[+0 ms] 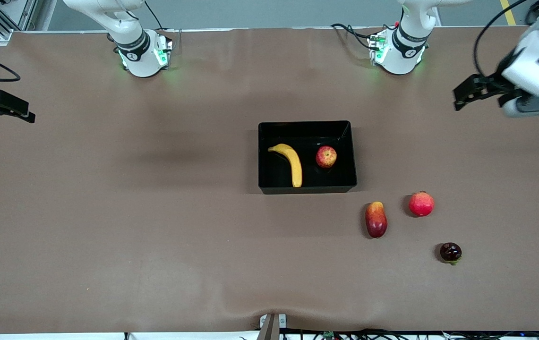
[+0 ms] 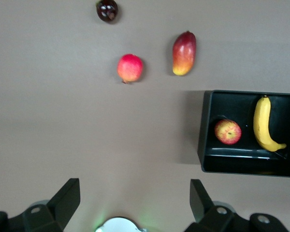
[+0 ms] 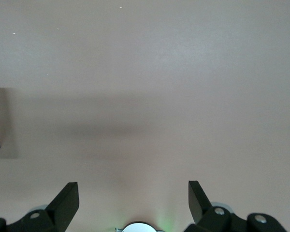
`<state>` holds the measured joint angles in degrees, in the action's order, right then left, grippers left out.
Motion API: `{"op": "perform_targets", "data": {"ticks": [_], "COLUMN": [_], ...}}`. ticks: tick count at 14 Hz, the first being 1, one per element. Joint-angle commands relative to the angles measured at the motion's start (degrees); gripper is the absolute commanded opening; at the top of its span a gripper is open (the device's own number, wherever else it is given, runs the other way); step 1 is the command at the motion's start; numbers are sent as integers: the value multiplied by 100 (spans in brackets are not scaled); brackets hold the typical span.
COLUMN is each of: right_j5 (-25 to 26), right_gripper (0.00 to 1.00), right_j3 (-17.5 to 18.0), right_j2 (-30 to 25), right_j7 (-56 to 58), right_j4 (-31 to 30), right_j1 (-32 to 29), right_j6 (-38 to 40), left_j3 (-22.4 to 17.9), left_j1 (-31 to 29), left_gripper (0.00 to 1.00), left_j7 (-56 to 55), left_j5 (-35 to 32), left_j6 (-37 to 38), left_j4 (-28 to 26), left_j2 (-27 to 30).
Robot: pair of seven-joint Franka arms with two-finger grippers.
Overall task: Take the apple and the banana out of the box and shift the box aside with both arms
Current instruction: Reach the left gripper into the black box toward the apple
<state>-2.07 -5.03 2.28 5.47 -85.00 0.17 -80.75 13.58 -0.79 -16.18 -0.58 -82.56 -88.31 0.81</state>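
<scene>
my left pincer (image 1: 463, 97) hangs wide open and empty over bare tabletop (image 1: 156, 212) at its own end, and my right pincer (image 1: 2, 109) hangs just as open and empty at the other end, both well apart from the box (image 1: 347, 156). the banana (image 1: 292, 163) and apple (image 1: 326, 157) lie apart inside it. i judge the low glossy walls could catch a finger and shove the box, and the round apple could roll from a shallow grip.

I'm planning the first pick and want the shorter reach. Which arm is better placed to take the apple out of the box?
Probably the left. The apple lies in the box at the end toward the left arm, and the open left hand hangs over that end of the table. The open right hand waits farther away.
</scene>
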Motion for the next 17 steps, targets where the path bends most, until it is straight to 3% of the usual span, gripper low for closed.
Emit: {"op": "perform_targets", "data": {"ticks": [1, 5, 10, 17], "right_j5": [-4, -4, 5, -39], "right_gripper": [100, 100, 100, 100], "right_j3": [55, 55, 46, 55], "right_j2": [18, 18, 36, 45], "right_j7": [-20, -20, -20, -20], "right_j4": [63, 72, 63, 72], "right_j1": [-87, -96, -105, -166], "right_j6": [24, 24, 24, 15], "left_j3": [294, 821, 884, 866], "left_j1": [9, -35, 377, 1186], "left_gripper": [100, 100, 100, 100], "left_j7": [-403, -1079, -2282, -4295], "left_j5": [-48, -91, -30, -109], "left_j6": [39, -961, -2297, -3257], "left_j4": [174, -658, -1617, -1724], "left_j2": [-466, -564, -774, -1706]}}
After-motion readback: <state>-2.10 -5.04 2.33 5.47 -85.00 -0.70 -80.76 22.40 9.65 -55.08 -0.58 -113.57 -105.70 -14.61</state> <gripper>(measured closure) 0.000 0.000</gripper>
